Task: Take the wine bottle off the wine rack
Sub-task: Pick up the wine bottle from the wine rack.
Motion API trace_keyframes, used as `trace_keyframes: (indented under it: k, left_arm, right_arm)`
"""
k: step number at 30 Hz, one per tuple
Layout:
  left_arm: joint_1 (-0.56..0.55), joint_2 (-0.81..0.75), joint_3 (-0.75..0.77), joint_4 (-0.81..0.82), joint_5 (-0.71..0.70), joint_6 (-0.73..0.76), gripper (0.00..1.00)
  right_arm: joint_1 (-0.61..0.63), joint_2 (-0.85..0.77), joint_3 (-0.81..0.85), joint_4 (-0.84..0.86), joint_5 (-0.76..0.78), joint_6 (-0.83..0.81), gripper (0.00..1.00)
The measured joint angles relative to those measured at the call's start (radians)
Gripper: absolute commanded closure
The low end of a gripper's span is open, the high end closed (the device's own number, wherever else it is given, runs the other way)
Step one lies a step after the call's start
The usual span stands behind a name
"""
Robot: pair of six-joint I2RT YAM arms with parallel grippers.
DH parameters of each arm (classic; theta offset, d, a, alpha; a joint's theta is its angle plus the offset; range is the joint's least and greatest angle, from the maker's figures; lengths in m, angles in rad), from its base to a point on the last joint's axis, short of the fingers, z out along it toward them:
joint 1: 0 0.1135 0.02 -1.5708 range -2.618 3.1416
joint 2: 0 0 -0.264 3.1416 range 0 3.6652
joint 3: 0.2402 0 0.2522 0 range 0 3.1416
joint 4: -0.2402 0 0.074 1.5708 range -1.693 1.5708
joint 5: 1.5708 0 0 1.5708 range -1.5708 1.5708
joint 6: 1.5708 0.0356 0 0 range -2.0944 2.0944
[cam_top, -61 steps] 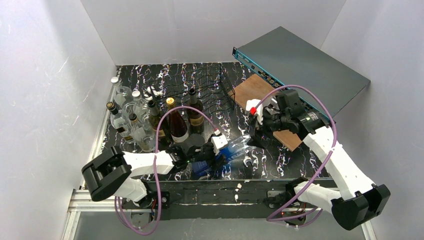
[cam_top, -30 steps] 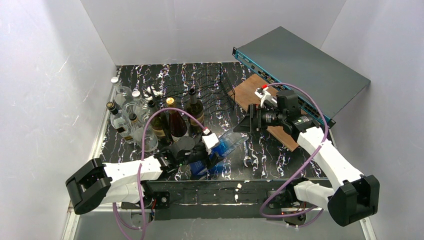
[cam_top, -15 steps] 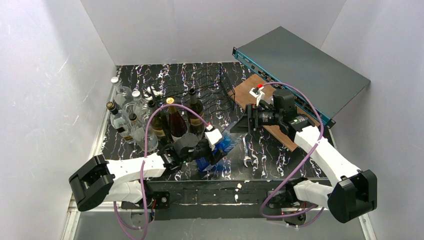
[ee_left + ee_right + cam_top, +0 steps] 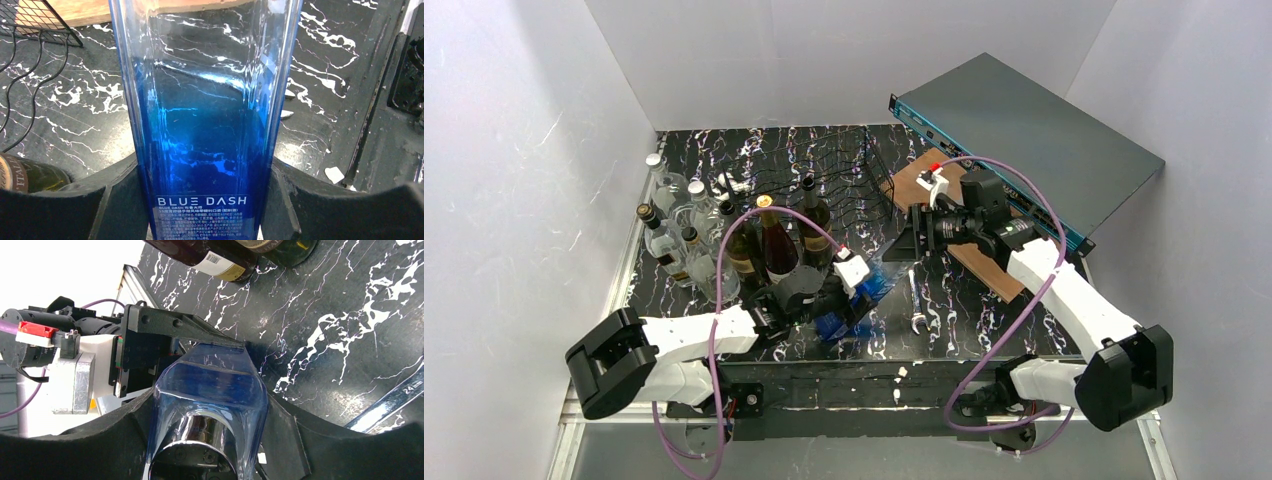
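The Blue Dash bottle (image 4: 882, 278), clear glass with blue liquid and a silver cap, is off the wine rack (image 4: 844, 180) and held between the two arms. It lies slantwise near the middle of the surface (image 4: 984, 310), at about 5 o'clock from the rack and apart from it. How far above the surface it hangs cannot be told.

The left fingers (image 4: 100, 205) are clamped on the bottle's lower body, one on each flat side, level with the white "BLUE DASH" lettering. The right fingers (image 4: 325, 440) press against the bottle's shoulder on both sides, just by the cap. The left wrist camera housing sits at the bottle's far end in the right wrist view.

The rack, a black wire frame, stands at 12 o'clock on the surface. A cluster of upright bottles (image 4: 724, 235), some dark and some clear, fills the 9 to 10 o'clock area, just beside the left arm's wrist. A spanner (image 4: 914, 305) lies flat at 5 o'clock, near the held bottle. A wooden board (image 4: 909, 185) lies at 2 o'clock under the right arm, partly tucked beneath a flat grey box with a teal edge (image 4: 1024, 120).
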Motion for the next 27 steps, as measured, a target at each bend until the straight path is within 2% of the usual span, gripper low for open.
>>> trace_keyframes:
  k: [5,10,15,18,27]
  left_arm:
    - [0.001,0.000,0.001,0.023,-0.020,-0.015,0.28]
    - [0.001,-0.021,0.002,0.061,-0.021,-0.078,0.08]
    - [0.001,-0.074,0.002,0.067,-0.037,-0.129,0.02]
    - [0.001,-0.119,0.002,0.042,-0.049,-0.158,0.02]
    - [0.001,-0.323,0.010,-0.167,-0.075,-0.241,0.02]
  right_arm:
    - [0.036,0.034,0.098,-0.089,0.055,-0.057,0.88]
    - [0.077,0.055,0.172,-0.150,0.114,-0.157,0.90]
    - [0.138,0.061,0.254,-0.196,0.204,-0.261,0.91]
    - [0.180,0.074,0.303,-0.224,0.266,-0.319,0.91]
    - [0.286,0.150,0.415,-0.251,0.437,-0.478,0.91]
